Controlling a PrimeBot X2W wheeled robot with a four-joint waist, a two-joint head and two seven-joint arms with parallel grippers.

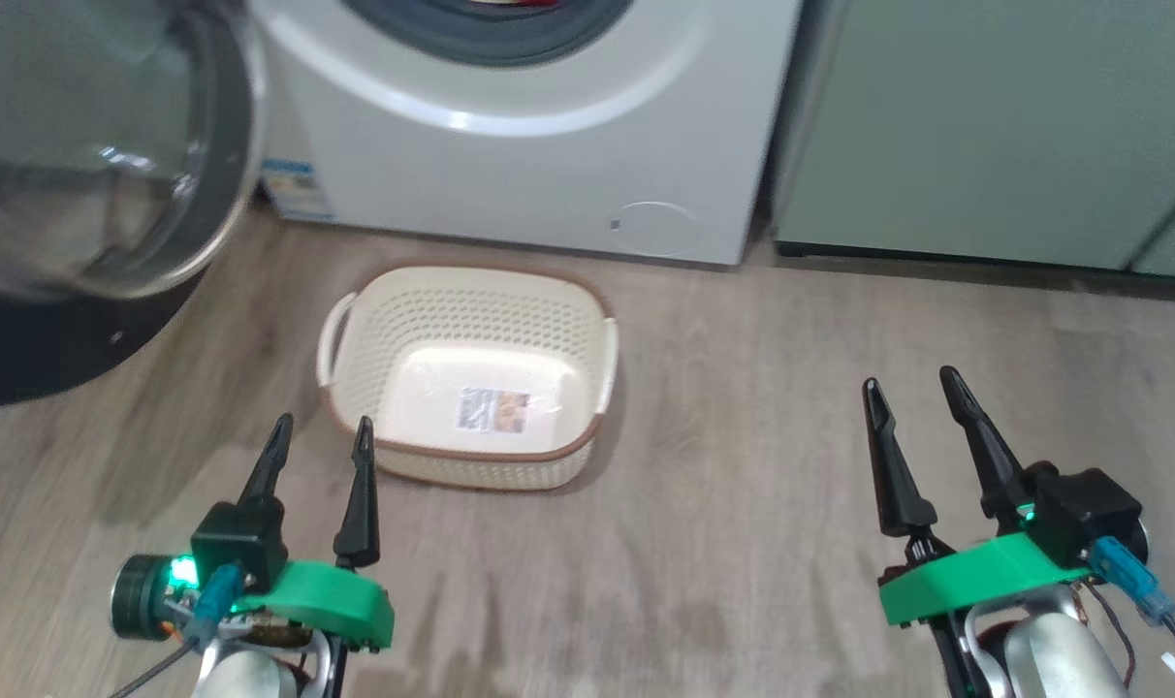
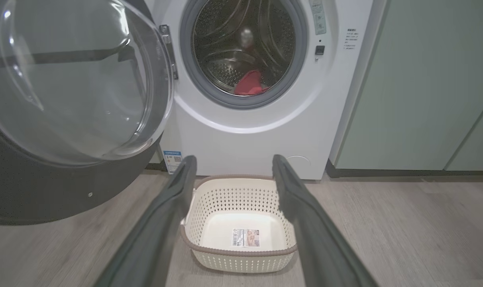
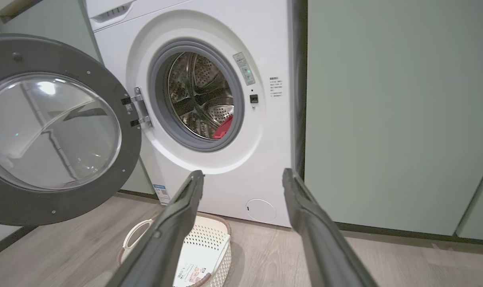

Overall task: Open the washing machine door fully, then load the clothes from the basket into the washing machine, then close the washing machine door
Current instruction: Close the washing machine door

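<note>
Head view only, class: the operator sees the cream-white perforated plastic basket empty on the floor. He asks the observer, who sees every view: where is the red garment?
Observer: The bright red fabric garment lies low at the front of the steel drum of the big white front-loading washing machine.
Operator: Is the door out of the way?
Observer: Yes; the large round black-rimmed glass door stands swung wide on its metal hinge, left of the opening.

The clothes are red, the perforated basket cream with a brown rim.
</note>
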